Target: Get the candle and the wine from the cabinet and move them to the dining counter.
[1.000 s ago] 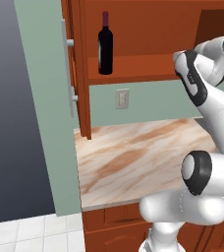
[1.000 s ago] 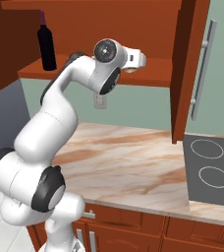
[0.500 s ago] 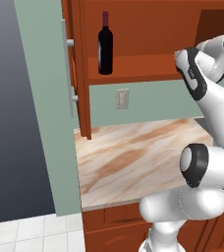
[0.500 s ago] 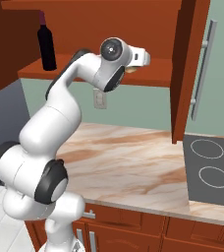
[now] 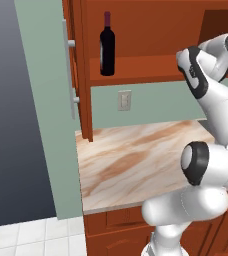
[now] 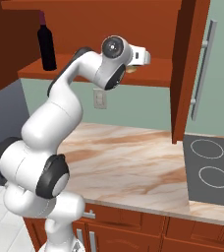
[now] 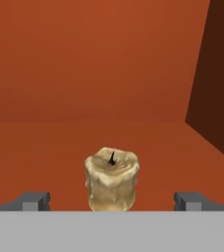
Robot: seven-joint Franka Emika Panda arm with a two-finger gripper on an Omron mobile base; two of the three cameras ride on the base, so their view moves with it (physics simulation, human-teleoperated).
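- Nearest, the gripper [image 7: 112,201] is spread wide and holds nothing, its tips level on either side of the centre line.
- Straight ahead between those tips stands the candle [image 7: 111,179], upright on the cabinet [image 7: 109,78] shelf, wick up; judging by this, a forward reach should bracket it.
- Farther along the shelf, well apart, the wine [image 6: 46,42] stands upright.
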